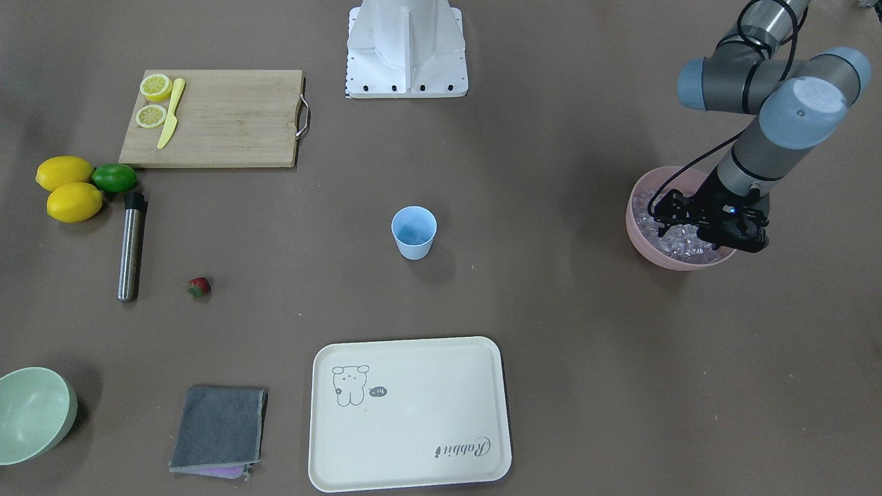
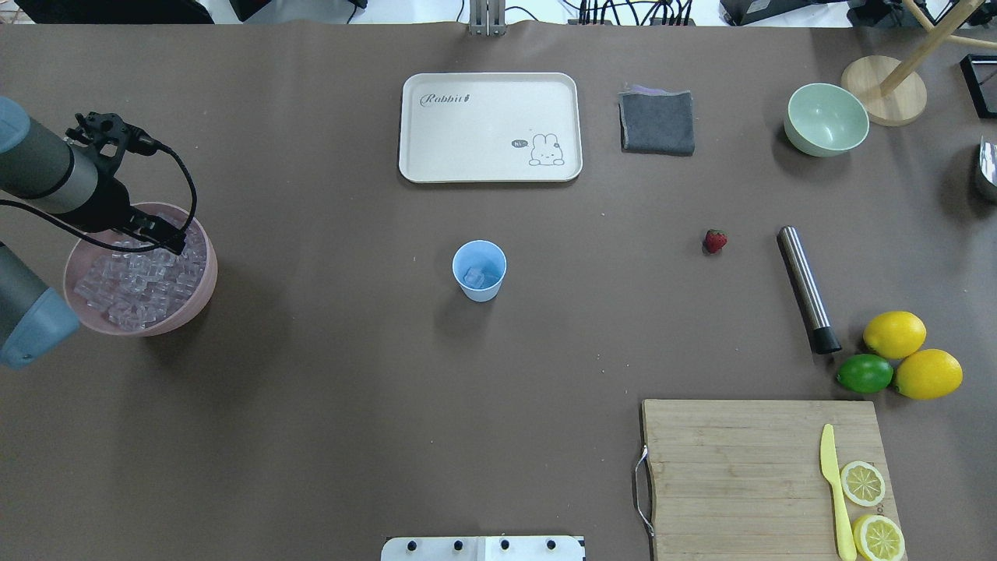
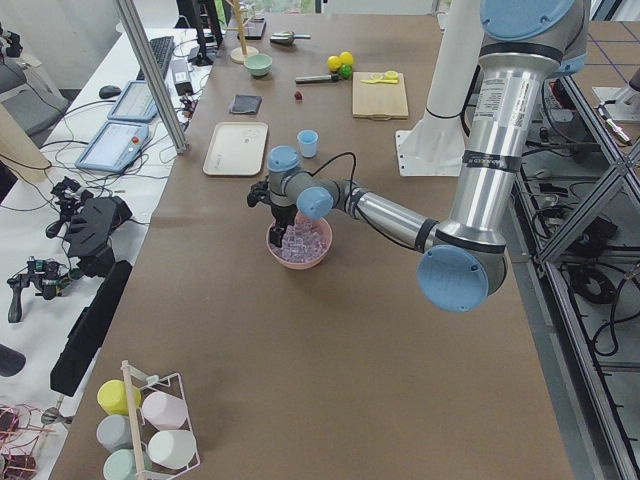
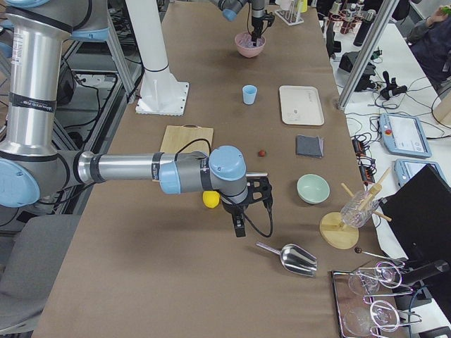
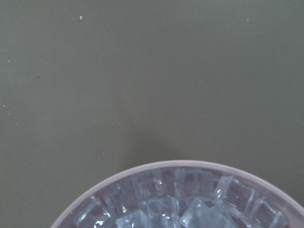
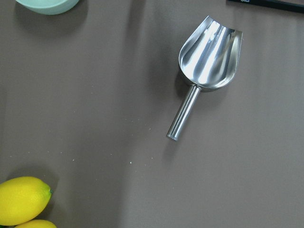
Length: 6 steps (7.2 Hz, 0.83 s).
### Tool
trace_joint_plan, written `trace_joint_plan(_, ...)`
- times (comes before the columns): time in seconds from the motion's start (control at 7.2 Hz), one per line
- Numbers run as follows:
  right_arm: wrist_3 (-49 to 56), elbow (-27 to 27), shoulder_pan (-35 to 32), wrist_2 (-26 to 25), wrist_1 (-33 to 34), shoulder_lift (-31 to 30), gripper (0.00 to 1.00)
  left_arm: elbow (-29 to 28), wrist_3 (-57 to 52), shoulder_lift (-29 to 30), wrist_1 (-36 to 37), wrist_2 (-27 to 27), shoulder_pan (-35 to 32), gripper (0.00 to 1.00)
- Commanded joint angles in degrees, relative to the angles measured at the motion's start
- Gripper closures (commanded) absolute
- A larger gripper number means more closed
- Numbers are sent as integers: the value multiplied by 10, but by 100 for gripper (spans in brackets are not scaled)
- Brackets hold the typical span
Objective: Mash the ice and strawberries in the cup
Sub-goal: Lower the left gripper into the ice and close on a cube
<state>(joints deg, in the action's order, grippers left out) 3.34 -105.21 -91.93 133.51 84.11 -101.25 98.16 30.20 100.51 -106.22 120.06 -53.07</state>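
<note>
The light-blue cup (image 2: 479, 269) (image 1: 414, 232) stands upright mid-table with one cube of ice (image 2: 474, 276) in it. A large pink bowl (image 2: 204, 274) (image 1: 635, 231) at the table's end holds a heap of ice (image 2: 128, 287) (image 5: 190, 206). My left gripper (image 2: 168, 240) (image 1: 679, 219) reaches down into that bowl among the cubes; its fingers are too small and dark to judge. The strawberry (image 2: 715, 241) (image 1: 198, 286) lies alone on the table. My right gripper (image 4: 239, 227) hangs over the far end, seen only from the side.
A steel cylinder (image 2: 808, 288) lies beside two lemons (image 2: 894, 333) and a lime (image 2: 864, 373). A cutting board (image 2: 732, 467) carries a yellow knife and lemon halves. A cream tray (image 2: 489, 127), grey cloth (image 2: 657, 121), green bowl (image 2: 826, 118) and metal scoop (image 6: 209, 52) are around.
</note>
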Motion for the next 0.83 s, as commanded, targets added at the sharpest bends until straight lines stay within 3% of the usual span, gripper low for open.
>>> trace_joint_plan(0.0,0,0,0,0,0,0,0,-16,23,3,-27,0,1,3)
trace_joint_plan(0.42,0,0,0,0,0,1,0,-33,24,5,-58,1,1,3)
trace_joint_plan(0.56,0,0,0,0,0,0,0,-31,24,5,-58,9,1,9)
trace_joint_plan(0.69,0,0,0,0,0,0,0,-30,23,5,-58,24,0,29)
